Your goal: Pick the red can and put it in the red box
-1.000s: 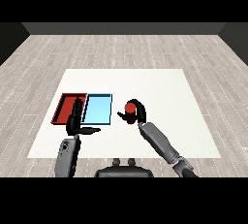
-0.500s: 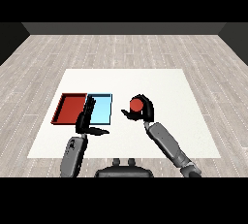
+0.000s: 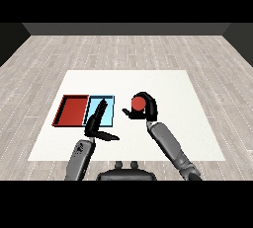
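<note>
Red can: held by right hand, fingers curled round it, thumb on its left side. Positioned over table middle, just right of light blue tray, not touching it. Whether can is lifted clear of the tabletop or resting on it: cannot tell. Round red top faces up toward the camera, so long axis approx. upright; any tilt too slight to judge.

Red tray: left-centre of table, toward near edge; interior shows only its own floor. Light blue tray: adjoins red tray's right side, walls touching; part of interior hidden behind left hand.

Left hand: fingers straight, spread from thumb, holding nothing; fingers reach across blue tray, tips near its far wall, thumb points right over bare table.

Open room: wide bare strip along far edge, also right side to right edge. Blue tray and left hand lie btwn can and red tray.
</note>
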You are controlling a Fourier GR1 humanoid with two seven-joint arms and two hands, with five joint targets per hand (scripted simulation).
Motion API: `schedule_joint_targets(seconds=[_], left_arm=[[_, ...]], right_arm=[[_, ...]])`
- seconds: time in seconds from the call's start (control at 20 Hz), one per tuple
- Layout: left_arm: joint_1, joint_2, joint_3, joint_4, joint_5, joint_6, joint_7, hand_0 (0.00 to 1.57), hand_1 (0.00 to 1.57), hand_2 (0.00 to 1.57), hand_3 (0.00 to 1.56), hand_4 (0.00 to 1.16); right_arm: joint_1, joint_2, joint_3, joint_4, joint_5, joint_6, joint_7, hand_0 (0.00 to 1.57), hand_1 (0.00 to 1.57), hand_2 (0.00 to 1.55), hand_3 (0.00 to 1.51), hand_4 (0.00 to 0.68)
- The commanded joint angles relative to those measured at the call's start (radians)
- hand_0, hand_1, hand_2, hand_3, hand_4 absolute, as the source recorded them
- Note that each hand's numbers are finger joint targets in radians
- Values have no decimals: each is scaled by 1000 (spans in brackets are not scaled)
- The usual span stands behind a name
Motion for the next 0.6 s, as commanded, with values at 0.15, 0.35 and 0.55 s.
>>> schedule_joint_targets(seconds=[0.15,0.35,0.55], left_arm=[[-46,-2,-92,-63,27,47,121,0,0,0,0,0],[-99,-3,-129,67,63,97,72,0,0,0,0,0],[-222,-3,-143,222,106,150,49,0,0,0,0,0]], right_arm=[[-2,19,-66,-52,53,57,-15,1571,1571,1476,1421,655],[44,75,-56,-69,110,58,-18,1571,1571,1481,1424,633],[-5,61,-77,-87,135,87,46,1571,1571,1480,1421,647]])
